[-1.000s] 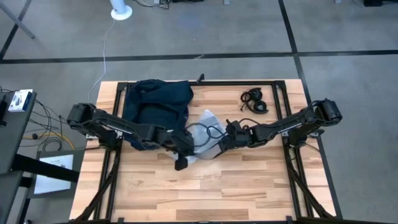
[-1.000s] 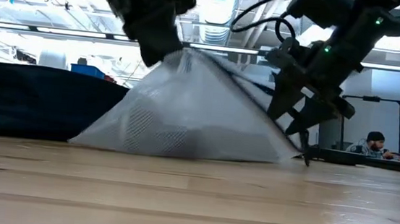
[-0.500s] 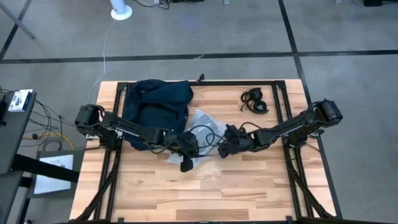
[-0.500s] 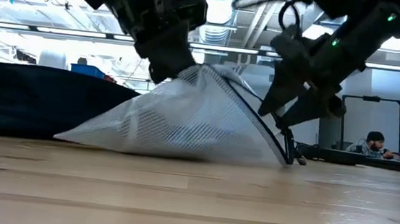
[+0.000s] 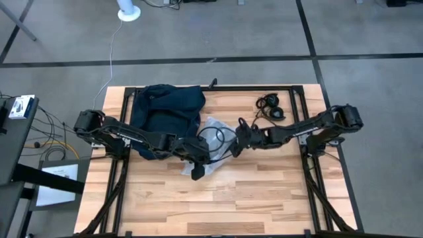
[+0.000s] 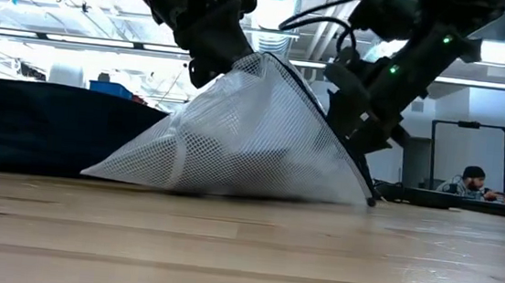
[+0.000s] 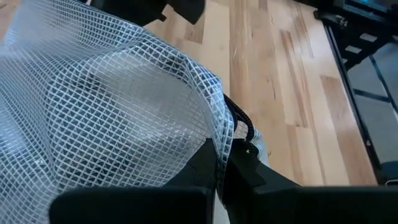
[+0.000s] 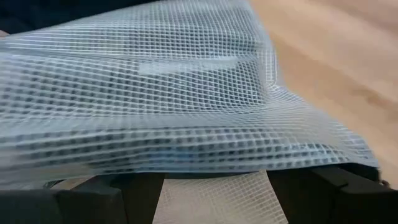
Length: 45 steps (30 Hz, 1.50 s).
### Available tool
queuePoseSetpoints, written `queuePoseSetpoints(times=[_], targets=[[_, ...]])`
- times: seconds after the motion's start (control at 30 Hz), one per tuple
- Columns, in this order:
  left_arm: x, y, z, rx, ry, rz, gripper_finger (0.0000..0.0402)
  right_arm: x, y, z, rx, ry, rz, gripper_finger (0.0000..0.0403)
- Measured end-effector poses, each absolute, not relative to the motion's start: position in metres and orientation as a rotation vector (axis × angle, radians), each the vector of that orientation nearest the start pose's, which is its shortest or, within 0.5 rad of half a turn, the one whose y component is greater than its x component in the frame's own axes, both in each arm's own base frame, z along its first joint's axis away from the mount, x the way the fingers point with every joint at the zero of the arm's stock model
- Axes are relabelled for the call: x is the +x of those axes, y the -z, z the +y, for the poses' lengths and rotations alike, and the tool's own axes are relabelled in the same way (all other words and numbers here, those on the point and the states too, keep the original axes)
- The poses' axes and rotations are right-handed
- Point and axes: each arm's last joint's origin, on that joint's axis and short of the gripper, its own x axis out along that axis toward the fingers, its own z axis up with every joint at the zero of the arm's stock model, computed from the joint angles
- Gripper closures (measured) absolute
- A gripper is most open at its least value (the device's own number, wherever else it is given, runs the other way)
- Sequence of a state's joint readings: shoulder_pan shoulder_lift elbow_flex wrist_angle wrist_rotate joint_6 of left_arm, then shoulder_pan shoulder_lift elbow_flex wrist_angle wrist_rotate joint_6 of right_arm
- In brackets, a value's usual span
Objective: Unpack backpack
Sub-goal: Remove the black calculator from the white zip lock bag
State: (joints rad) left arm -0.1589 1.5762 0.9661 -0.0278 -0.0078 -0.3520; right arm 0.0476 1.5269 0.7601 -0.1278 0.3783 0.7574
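— High view first: where is the backpack (image 5: 165, 111)?

— At the far left of the table (image 5: 264, 198), dark navy and slumped flat, clear of the right gripper. Just in front of it, toward the middle, lies a clear mesh bag (image 5: 213, 142) with a black cord (image 5: 221, 135) looping over it.

— And the arms?

— The left gripper (image 5: 201, 153) reaches in from the left and sits on the bag's near edge. The right gripper (image 5: 240, 135) comes from the right and meets the bag's other side. Farther back on the right, a pair of black headphones (image 5: 271, 108) rests alone on the wood.

— Are the grippers holding anything?

— From the left wrist view, the fingers (image 7: 239, 168) are pinched narrow on a fold of the mesh bag (image 7: 112, 106). The right wrist view shows only mesh (image 8: 174, 93) draped over its dark fingers (image 8: 311, 193), so I cannot tell how that one stands.

— What does the low view add?

— It shows the mesh bag (image 6: 244, 136) pulled up into a tent, its peak lifted off the table at the left gripper (image 6: 214, 51), while the right gripper (image 6: 366, 106) is against its sloping side. The backpack (image 6: 52, 129) lies low behind the bag's left corner, partly blocked by it. A person (image 6: 474, 179) sits at a desk far off on the right.
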Motion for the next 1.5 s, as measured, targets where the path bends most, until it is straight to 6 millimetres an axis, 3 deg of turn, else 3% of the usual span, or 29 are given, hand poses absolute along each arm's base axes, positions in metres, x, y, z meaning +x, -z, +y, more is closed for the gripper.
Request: queuePoseSetpoints(times=[0.17, 0.3, 0.5, 0.73, 0.83, 1.07, 1.23, 1.5], targets=[[0.33, -0.219, -0.053, -0.324, 0.024, 0.655, 0.0402, 0.287, -0.16, -0.009, 0.531, 0.649, 0.728, 0.0148], [0.33, -0.219, -0.055, -0.347, 0.02, 0.656, 0.0402, 0.293, -0.142, -0.021, 0.526, 0.701, 0.762, 0.0148], [0.329, -0.218, -0.058, -0.363, 0.08, 0.681, 0.0402, 0.307, -0.125, -0.024, 0.399, 0.594, 0.761, 0.0148], [0.328, -0.217, -0.059, -0.351, 0.098, 0.694, 0.0402, 0.318, -0.13, -0.022, 0.183, 0.329, 0.738, 0.0148], [0.328, -0.218, -0.061, -0.329, 0.11, 0.693, 0.0402, 0.318, -0.129, -0.026, 0.116, 0.295, 0.744, 0.0148], [0.327, -0.218, -0.065, -0.295, 0.126, 0.683, 0.0402, 0.317, -0.127, -0.049, 0.14, 0.349, 0.738, 0.0148], [0.327, -0.218, -0.066, -0.298, 0.135, 0.685, 0.0402, 0.317, -0.128, -0.061, 0.175, 0.194, 0.726, 0.0148], [0.327, -0.218, -0.066, -0.303, 0.134, 0.687, 0.0402, 0.323, -0.122, -0.071, 0.186, 0.176, 0.668, 0.0148]])
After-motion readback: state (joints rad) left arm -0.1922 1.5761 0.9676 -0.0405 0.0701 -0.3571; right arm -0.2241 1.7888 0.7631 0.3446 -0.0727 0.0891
